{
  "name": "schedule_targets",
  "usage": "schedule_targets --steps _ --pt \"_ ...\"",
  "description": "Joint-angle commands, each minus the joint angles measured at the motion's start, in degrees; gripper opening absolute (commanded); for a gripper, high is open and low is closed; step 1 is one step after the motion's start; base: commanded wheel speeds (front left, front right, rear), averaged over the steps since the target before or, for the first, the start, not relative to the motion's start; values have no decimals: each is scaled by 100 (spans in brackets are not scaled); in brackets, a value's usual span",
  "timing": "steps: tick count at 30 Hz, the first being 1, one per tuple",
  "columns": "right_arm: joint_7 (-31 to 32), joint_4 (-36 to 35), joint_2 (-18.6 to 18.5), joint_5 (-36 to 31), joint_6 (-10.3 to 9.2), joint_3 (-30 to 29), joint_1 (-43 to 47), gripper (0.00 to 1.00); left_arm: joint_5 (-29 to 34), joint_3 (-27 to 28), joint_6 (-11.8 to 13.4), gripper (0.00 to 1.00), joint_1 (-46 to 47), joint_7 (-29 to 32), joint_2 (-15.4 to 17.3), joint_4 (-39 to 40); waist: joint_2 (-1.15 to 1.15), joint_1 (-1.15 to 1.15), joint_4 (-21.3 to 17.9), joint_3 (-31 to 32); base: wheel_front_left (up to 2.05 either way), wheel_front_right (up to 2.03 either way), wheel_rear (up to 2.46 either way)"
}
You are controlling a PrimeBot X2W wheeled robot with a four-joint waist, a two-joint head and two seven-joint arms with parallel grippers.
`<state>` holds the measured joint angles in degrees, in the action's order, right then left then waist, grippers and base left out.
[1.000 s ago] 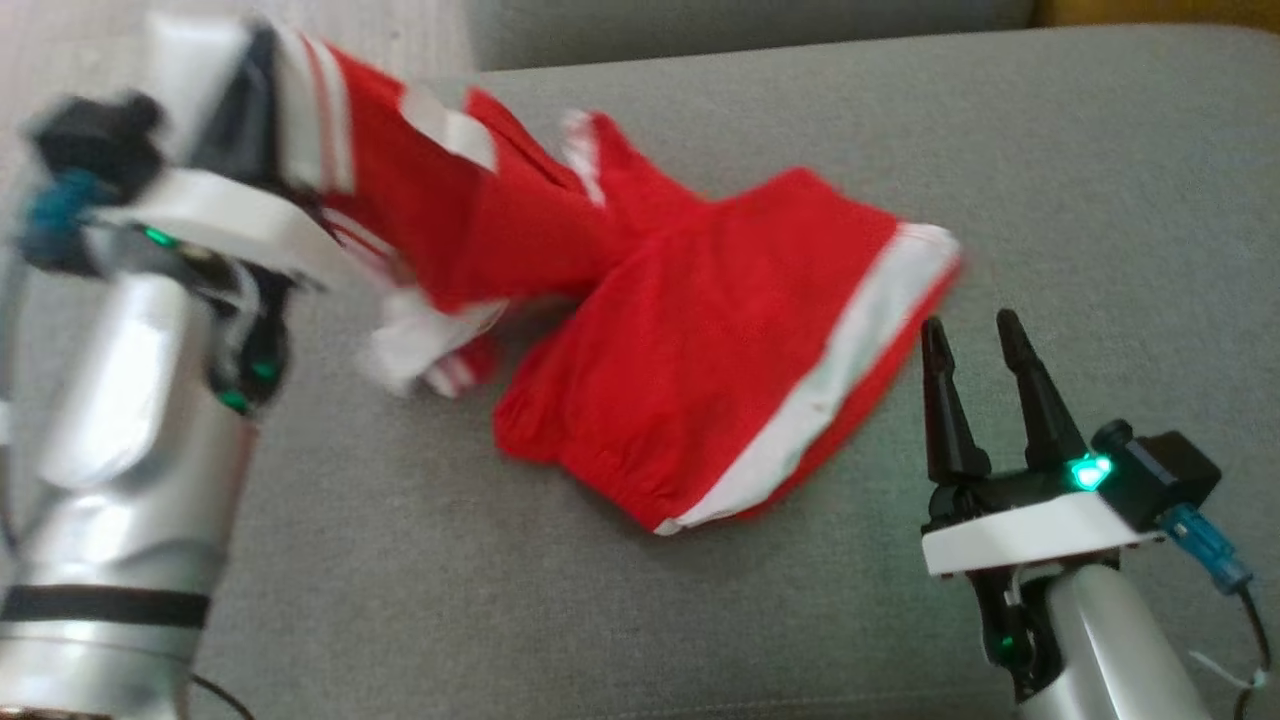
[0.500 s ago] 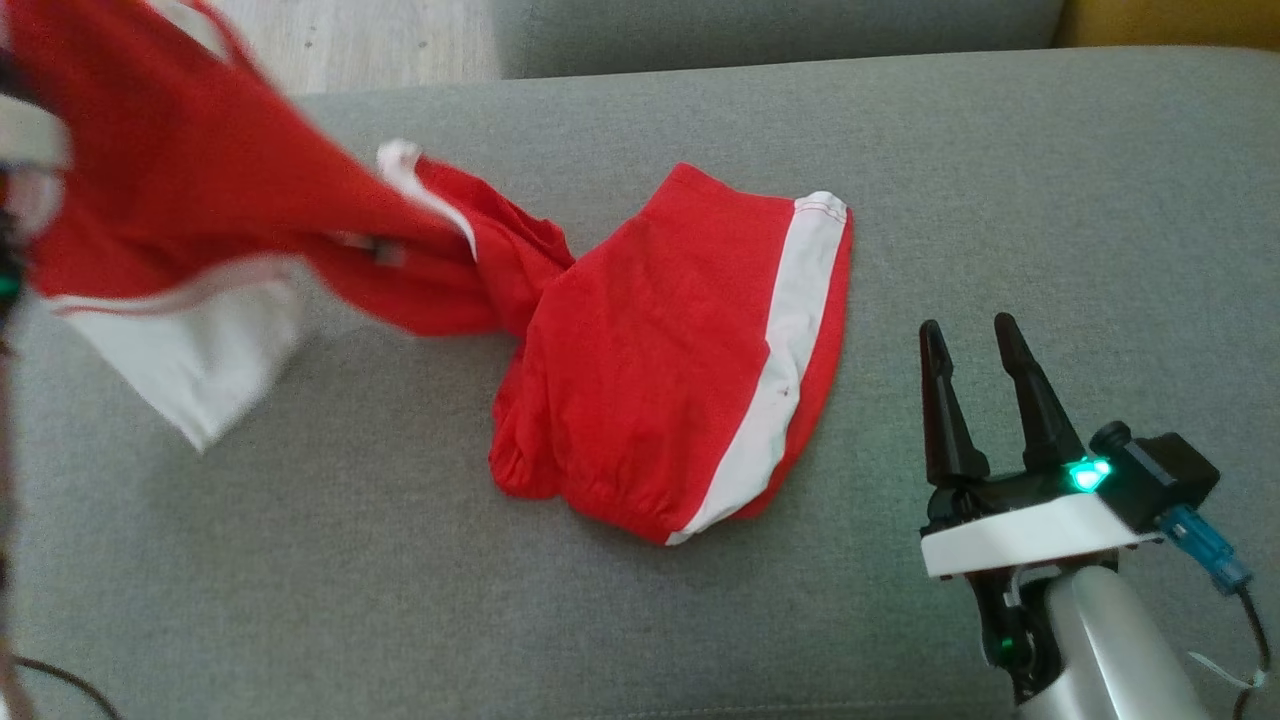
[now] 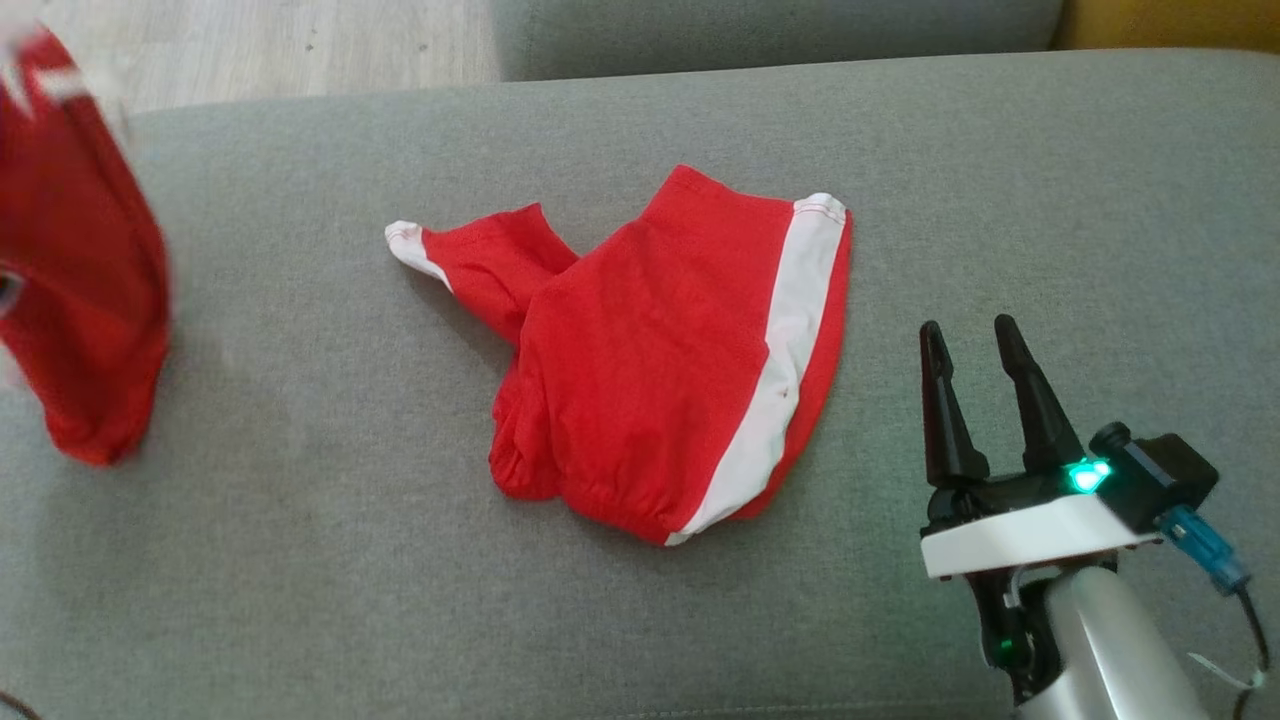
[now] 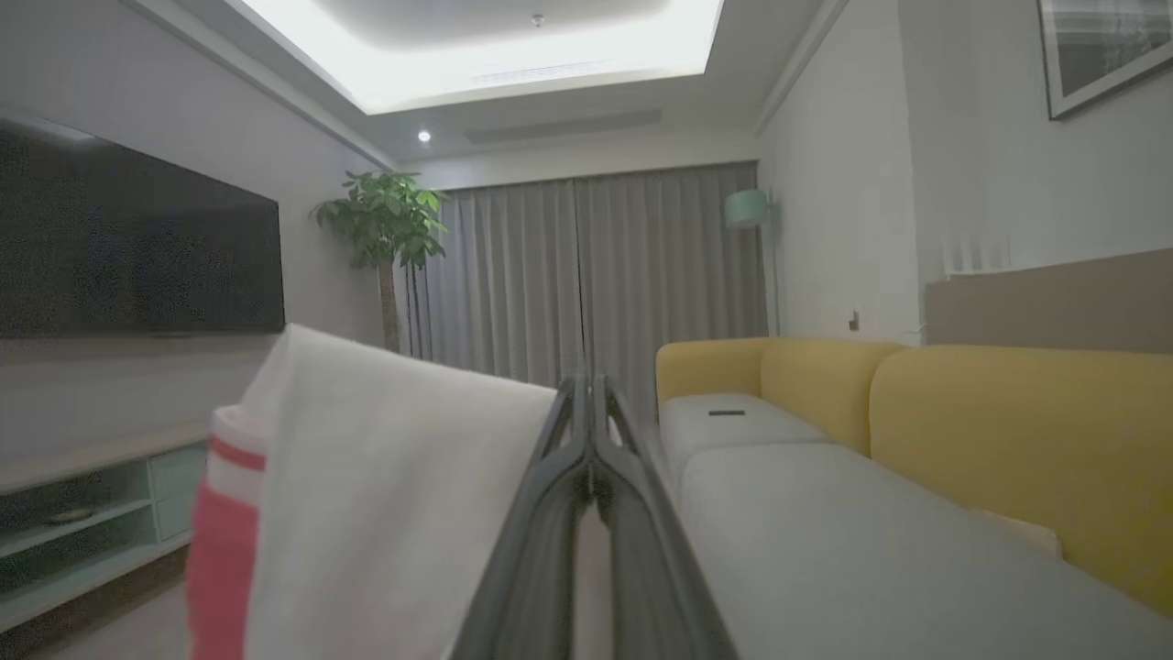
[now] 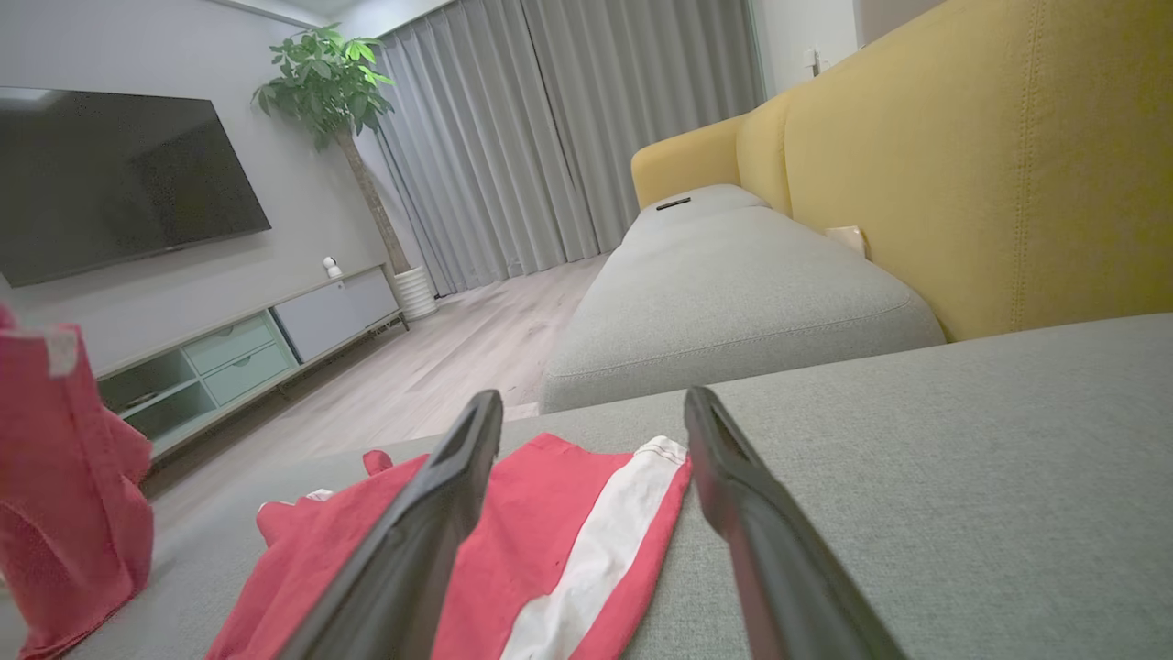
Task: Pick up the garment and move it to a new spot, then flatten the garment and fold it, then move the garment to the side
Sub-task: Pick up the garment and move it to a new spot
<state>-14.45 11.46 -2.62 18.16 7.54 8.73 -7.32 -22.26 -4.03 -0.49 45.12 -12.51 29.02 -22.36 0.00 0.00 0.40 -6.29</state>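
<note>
A red garment with white trim hangs blurred at the far left of the head view, lifted off the grey sofa seat. Its white and red cloth drapes just left of my left gripper, whose two fingers are pressed together with the cloth's edge running into them. The same hanging garment appears at the left of the right wrist view. My right gripper stands open at the lower right, with nothing between its fingers, a short way right of the shorts.
Red shorts with a white side stripe lie crumpled in the middle of the seat, also ahead of my right gripper's fingers. Wooden floor lies beyond the seat's far left edge. A yellow backrest rises on the right.
My left arm has carried the garment up and to the left, pulling it free of the red shorts and out past the head view's left edge. The shorts have settled. The right gripper has stayed still.
</note>
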Motion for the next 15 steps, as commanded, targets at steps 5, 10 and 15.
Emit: schedule_targets --steps 5,10,15 --pt "-55 -162 -26 10 -5 167 -105 100 -12 -6 133 0 -718 240 45 -385 0 0 -96 -5 0 0 0" --pt "-55 -168 -26 8 -5 162 -124 100 -239 22 314 0 -1565 315 -301 -1235 0 0 -216 -39 0 0 0" --pt "-55 -161 -26 -23 -5 143 -90 100 -374 -124 221 36 -1983 400 -644 -2040 0 0 -257 -38 0 0 0"
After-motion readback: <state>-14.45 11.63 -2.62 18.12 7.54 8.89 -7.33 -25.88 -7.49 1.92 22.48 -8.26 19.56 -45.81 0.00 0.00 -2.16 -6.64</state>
